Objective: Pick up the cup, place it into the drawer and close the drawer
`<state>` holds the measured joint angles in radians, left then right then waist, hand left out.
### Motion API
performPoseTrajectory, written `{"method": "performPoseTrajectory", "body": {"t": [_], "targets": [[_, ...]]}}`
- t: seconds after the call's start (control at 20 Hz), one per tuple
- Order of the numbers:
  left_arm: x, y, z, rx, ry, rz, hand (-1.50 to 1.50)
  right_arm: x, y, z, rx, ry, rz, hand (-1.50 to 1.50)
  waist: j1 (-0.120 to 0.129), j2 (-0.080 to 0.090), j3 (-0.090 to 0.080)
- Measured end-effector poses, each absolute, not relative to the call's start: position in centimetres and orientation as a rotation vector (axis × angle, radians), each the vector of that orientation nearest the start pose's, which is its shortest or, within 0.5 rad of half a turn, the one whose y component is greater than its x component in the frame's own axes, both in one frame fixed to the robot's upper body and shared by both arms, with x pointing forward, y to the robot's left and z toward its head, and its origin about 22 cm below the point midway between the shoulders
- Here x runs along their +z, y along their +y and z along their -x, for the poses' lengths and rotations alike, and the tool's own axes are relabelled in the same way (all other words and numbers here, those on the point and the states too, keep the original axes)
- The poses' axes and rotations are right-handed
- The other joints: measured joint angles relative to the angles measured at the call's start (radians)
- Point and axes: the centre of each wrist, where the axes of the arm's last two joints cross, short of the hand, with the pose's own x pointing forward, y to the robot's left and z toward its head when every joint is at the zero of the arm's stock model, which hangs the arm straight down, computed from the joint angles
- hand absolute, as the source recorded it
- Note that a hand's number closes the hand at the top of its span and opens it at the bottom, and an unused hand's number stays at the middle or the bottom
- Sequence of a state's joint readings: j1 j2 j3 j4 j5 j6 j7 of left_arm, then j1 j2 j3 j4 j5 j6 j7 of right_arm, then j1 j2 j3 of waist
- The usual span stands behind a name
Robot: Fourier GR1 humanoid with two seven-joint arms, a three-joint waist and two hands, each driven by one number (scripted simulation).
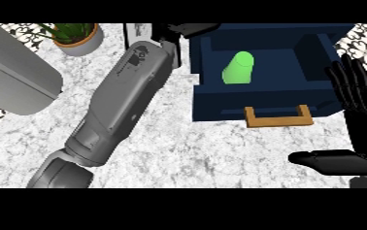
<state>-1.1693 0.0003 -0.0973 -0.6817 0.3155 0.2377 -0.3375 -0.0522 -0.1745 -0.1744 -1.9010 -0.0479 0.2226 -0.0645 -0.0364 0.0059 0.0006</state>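
Marble counter (215, 151): one cup (239, 69), one drawer (215, 105)

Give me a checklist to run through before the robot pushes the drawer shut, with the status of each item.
1. Cup inside the drawer: ok. The green cup stands upright in the open drawer.
2. Cup released: ok. The left hand is at the drawer's back left corner, apart from the cup.
3. Left hand clear of the drawer's path: cannot tell. It sits very near the rim.
4. Cup below the rim: cannot tell from this steep view.
5. Handle free: ok. Nothing touches the handle.
6. Right hand available: ok. The right hand rests open at the view's right edge, beside the drawer.
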Motion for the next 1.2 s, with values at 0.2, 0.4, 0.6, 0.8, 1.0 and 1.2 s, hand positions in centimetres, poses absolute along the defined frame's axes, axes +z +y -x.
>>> {"method": "performPoseTrajectory", "body": {"t": [0.2,0.4,0.6,0.8,1.0,1.2], "targets": [[15.4,3.8,-43.1,-0.17,-1.974,0.259,1.5,10.9,-28.9,-23.6,0.246,-2.008,0.063,-1.5,-0.005,0.001,0.0],[14.7,3.1,-43.2,-0.194,-1.946,0.241,1.5,11.1,-28.8,-24.3,0.252,-2.01,0.055,-1.5,-0.013,0.004,0.0],[14.2,2.5,-43.0,-0.226,-1.92,0.205,1.5,11.5,-28.8,-24.4,0.259,-2.009,0.057,-1.5,-0.02,0.005,0.0],[13.3,2.1,-42.9,-0.29,-1.883,0.13,1.5,11.4,-28.8,-24.5,0.268,-2.01,0.044,-1.5,-0.031,0.007,0.001],[12.5,1.9,-42.6,-0.351,-1.846,0.092,-1.5,11.7,-28.9,-24.5,0.278,-2.019,0.033,-1.5,-0.039,0.009,0.001],[11.8,1.6,-42.4,-0.418,-1.813,0.023,-1.5,11.5,-28.6,-24.8,0.28,-2.028,0.023,-1.5,-0.051,0.013,0.001]]}}
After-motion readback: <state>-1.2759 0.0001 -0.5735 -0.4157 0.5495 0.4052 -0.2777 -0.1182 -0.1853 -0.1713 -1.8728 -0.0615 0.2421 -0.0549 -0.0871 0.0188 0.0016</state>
